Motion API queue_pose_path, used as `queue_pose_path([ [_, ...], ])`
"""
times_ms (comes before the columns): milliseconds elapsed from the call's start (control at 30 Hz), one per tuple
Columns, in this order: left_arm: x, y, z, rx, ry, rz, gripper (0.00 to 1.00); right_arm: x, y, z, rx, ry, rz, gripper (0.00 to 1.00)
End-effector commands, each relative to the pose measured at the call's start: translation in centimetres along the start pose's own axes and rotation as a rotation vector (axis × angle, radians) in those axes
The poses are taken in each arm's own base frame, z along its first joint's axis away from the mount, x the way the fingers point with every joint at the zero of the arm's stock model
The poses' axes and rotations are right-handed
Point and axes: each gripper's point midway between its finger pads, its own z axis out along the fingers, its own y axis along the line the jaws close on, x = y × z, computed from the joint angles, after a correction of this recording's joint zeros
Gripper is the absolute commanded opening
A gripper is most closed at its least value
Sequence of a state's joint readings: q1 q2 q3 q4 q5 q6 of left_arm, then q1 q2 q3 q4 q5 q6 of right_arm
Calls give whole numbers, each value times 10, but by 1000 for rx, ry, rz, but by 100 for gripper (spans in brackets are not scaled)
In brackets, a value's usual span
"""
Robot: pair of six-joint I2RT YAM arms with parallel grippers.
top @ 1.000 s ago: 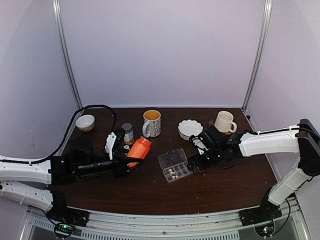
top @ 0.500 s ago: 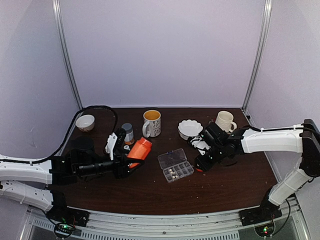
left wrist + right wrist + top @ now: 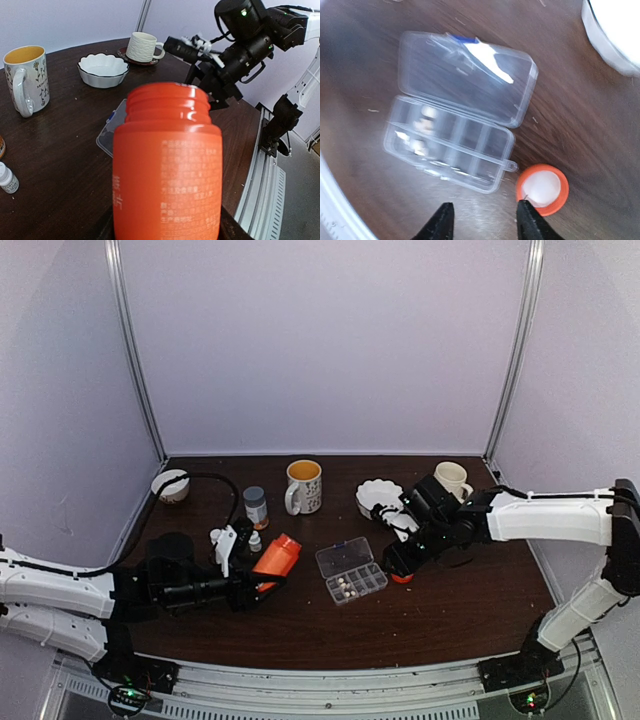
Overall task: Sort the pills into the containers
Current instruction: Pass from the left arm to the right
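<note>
Near the middle of the table [image 3: 450, 620], the clear pill box [image 3: 455, 105] lies open, its lid [image 3: 470, 75] folded flat beside the compartments [image 3: 470, 150]. A few pale pills [image 3: 425, 114] sit in the compartments at one end. Over the box's edge hovers the right pincer [image 3: 485, 222], fingers spread with nothing between them. An orange cap [image 3: 542, 189] lies on the wood right by one fingertip. Left of the box, the left pincer [image 3: 268, 568] clamps an uncapped orange bottle [image 3: 167, 165], held tilted.
</note>
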State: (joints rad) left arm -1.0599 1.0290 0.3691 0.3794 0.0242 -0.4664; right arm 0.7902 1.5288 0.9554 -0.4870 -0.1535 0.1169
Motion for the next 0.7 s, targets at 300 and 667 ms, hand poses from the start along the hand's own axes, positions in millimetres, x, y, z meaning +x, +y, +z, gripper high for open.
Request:
queue_pose_path([
  [300,-59,-26,7,107,-218,65,0,-99,153,-166,-562,-569,131,100],
  [667,-86,-50,-1,207,-283,89,0,-142,192,-163,-589,-606,254,98],
])
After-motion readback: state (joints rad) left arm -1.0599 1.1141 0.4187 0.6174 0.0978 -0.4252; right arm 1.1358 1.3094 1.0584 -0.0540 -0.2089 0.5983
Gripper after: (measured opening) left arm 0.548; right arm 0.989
